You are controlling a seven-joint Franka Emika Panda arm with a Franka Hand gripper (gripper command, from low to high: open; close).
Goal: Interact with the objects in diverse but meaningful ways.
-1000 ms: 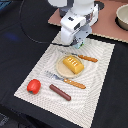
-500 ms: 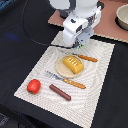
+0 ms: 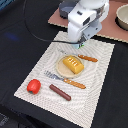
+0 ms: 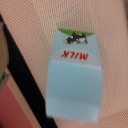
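A white-and-teal milk carton [image 4: 74, 75] fills the wrist view, standing upright on the beige placemat [image 4: 107, 20] with its "MILK" label showing. My gripper [image 3: 82, 45] hangs over the mat's far edge in the exterior view. Its fingers are hidden behind the arm's white body, and none appear in the wrist view. The yellow ridged bread piece [image 3: 73, 63] rests on the round tan plate [image 3: 63, 71]. Near the mat's front lie the brown sausage [image 3: 60, 92] and, toward the exterior view's left, the red tomato [image 3: 33, 86].
An orange-handled fork [image 3: 66, 80] lies in front of the plate and an orange-handled knife [image 3: 88, 58] behind it. A brown mat [image 3: 107, 25] at the back carries a pale round vessel [image 3: 122, 17]. A black cable [image 3: 35, 35] loops over the dark table.
The arm has risen and shifted a little over the mat's far edge. The objects on the mat have not moved.
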